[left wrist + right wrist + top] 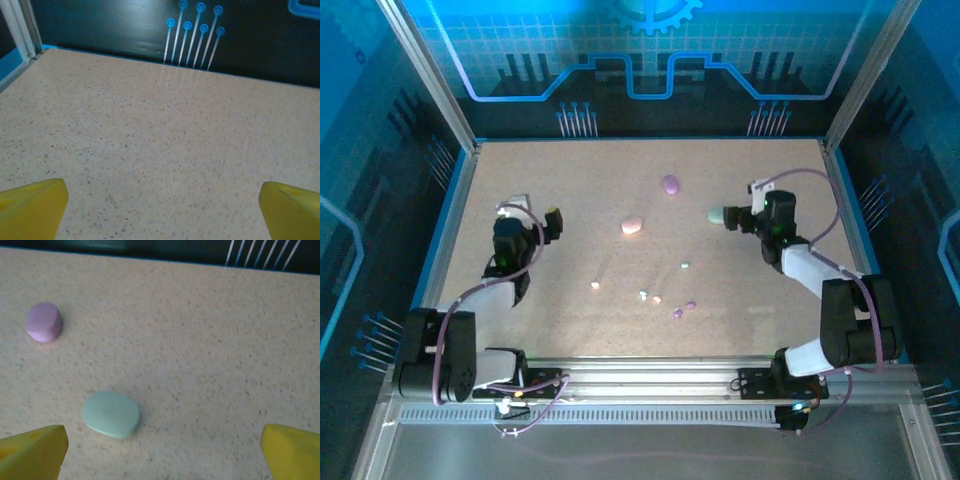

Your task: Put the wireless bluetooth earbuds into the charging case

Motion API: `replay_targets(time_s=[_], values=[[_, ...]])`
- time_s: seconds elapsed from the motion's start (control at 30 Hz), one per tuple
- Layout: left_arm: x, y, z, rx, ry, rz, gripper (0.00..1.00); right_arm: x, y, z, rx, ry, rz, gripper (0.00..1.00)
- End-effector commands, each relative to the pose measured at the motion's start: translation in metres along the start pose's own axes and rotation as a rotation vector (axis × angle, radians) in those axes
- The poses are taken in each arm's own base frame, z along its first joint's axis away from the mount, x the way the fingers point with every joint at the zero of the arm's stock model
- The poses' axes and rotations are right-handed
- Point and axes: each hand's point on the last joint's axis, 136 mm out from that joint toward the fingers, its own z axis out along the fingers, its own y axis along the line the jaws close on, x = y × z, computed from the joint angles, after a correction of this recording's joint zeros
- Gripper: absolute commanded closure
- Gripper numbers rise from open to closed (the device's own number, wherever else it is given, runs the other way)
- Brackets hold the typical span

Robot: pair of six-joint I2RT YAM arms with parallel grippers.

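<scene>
Six earbuds (pixel 656 299) lie loose on the tabletop (pixel 570 170), and we count them off from above: two mint, two purple, two pink-cream, scattered in the near middle between the arms, with one cream piece a little apart to the left. Three oval cases sit farther back: the purple case (pixel 670 184) deepest, the pink case (pixel 632 226) in the centre, the mint case (pixel 718 215) off to the right. Not one earbud is in a case, so we judge the task to be at its very start. The right gripper (pixel 744 205) hangs just beside the mint case, jaws spread wide, nothing between them. From its wrist we see that case lying left of centre, closed as far as we can tell. The step in hand, we reckon, is the reach for the mint case. Next, we'd say, it must shift left to bracket the case, and the lid likely has to open before any earbud goes in. The left gripper (pixel 538 208) hovers over bare tabletop, wide and empty too, well apart from everything.
</scene>
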Motion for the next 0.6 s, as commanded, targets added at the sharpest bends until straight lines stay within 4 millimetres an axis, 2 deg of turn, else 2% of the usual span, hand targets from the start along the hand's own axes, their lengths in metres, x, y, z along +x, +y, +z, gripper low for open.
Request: replay_targets(time_s=[0.0, 0.17, 0.3, 0.43, 0.57], values=[[0.002, 0.011, -0.005, -0.099, 0.125, -0.165, 0.01, 0.016, 0.037, -0.002, -0.17, 0.199, 0.05, 0.01], [-0.007, -0.003, -0.008, -0.075, 0.224, -0.313, 0.01, 0.008, 0.09, 0.006, -0.406, 0.31, 0.14, 0.12], [-0.007, -0.026, -0.012, 0.055, 0.234, -0.399, 0.01, 0.011, 0.146, 0.014, -0.569, 0.403, 0.056, 0.18], [-0.001, -0.044, -0.016, 0.151, 0.268, -0.496, 0.01, 0.018, 0.197, 0.026, -0.661, 0.486, -0.046, 0.21], [0.012, -0.046, -0.018, 0.157, 0.301, -0.529, 0.01, 0.017, 0.237, 0.04, -0.724, 0.535, -0.085, 0.24]])
